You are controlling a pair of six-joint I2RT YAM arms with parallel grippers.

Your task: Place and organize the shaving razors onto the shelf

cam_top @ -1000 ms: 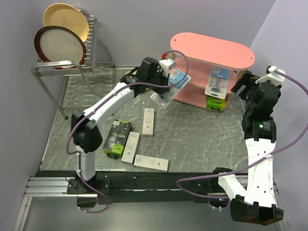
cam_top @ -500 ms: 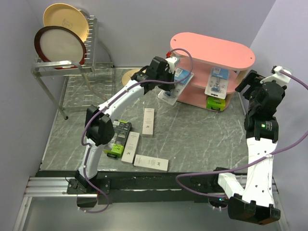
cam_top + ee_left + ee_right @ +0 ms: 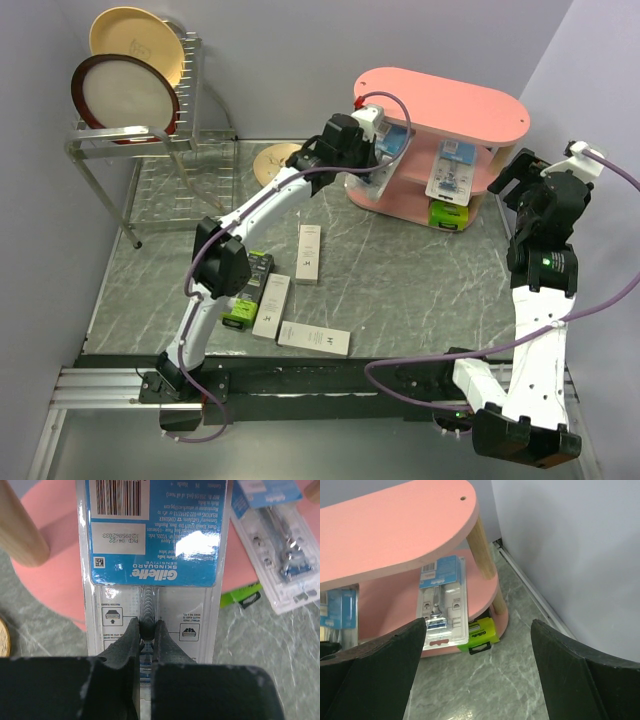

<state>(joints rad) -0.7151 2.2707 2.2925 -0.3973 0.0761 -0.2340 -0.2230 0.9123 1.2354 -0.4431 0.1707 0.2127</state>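
Shaving razors update, top view first: the left gripper [image 3: 383, 150] has swung its blue-white blister card [image 3: 392, 148] from just short of the left end of the pink shelf [image 3: 440, 100] a second ago right up to it, about level with the middle tier; half a second back it was already at the edge. The other blister card [image 3: 452, 170] sits on that tier toward the right, with a black-and-lime box [image 3: 448, 213] on the bottom board below it; a second black-and-lime box [image 3: 248, 290] and three slim white boxes [image 3: 309, 251] lie on the table, well apart from the shelf. The right gripper [image 3: 527, 172] hangs off the shelf's right end, barely shifted.

Left wrist: jaws pinched narrow on the card's lower middle, barcode side facing the camera; pink board behind it, wooden post [image 3: 20, 525] off to the left, the other card to the right.

Right wrist: fingers spread wide, holding nothing; the carried card shows at the left edge.

My read: the approach is basically done, so next is setting it down beside its twin and letting go; can't tell if it's touching the board yet.
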